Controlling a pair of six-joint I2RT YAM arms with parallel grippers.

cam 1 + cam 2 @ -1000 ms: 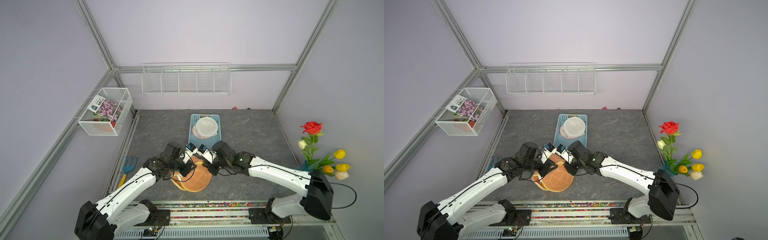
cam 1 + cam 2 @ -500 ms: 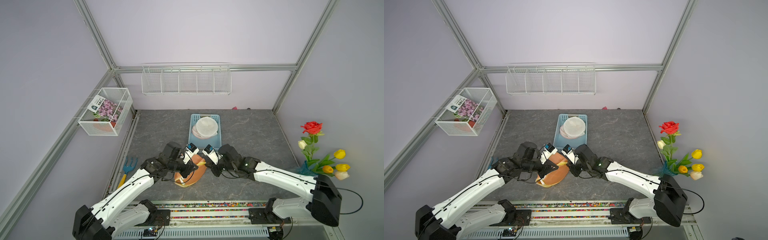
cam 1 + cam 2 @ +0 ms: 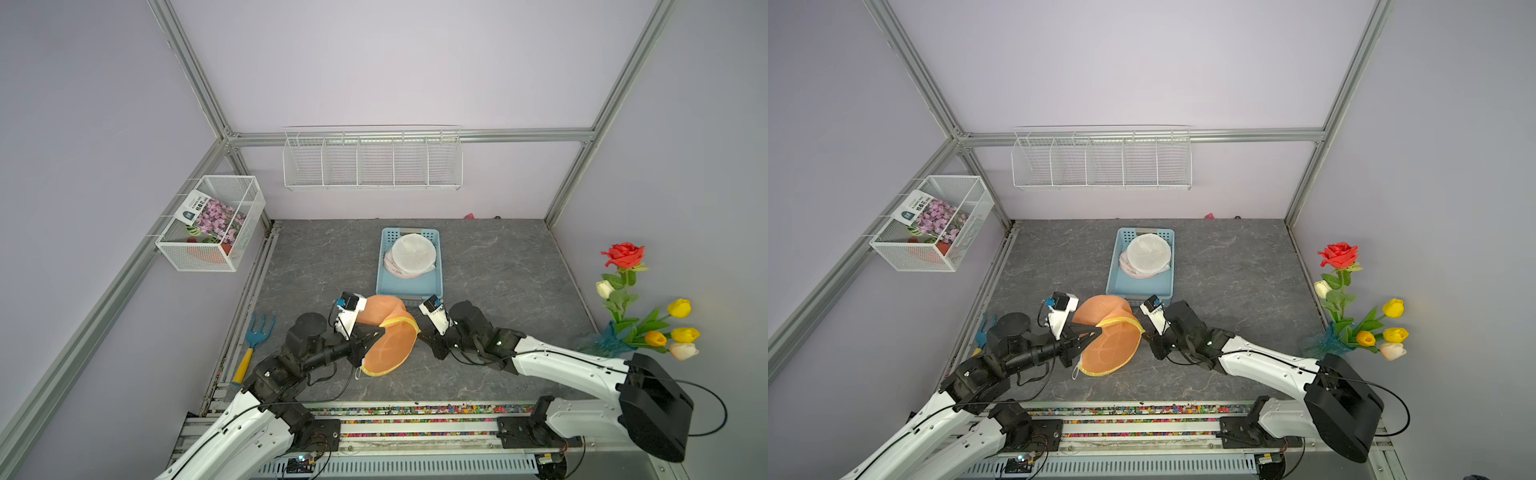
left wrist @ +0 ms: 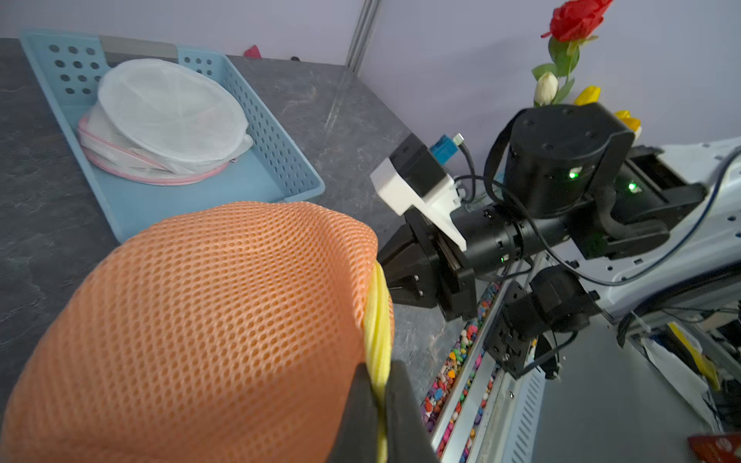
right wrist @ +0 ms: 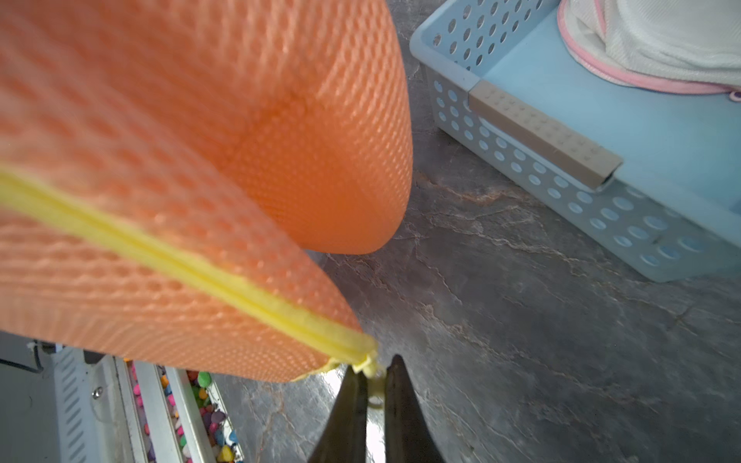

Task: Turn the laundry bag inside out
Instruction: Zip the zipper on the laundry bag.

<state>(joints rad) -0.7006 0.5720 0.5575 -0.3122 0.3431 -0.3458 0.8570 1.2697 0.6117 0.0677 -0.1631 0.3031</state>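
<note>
Holding the round orange mesh laundry bag (image 3: pixel 388 347) mostly lifted off the grey marbled desk (image 3: pixel 498 266), my left pincer (image 4: pixel 379 373) is pressed tight on its soft yellow rim band (image 4: pixel 377 320). The honeycomb net bulges like a folded dome. My right pincer (image 5: pixel 373 381) pinches the small yellow end tab (image 5: pixel 369 364). I judge the turning well underway; half or less remains.

Laundry bag (image 3: pixel 386 343) between left gripper (image 3: pixel 376 331) and right gripper (image 3: pixel 420 332), just in front of tray (image 3: pixel 409 287); rake (image 3: pixel 259 332) at table's (image 3: pixel 498 270) left edge.
</note>
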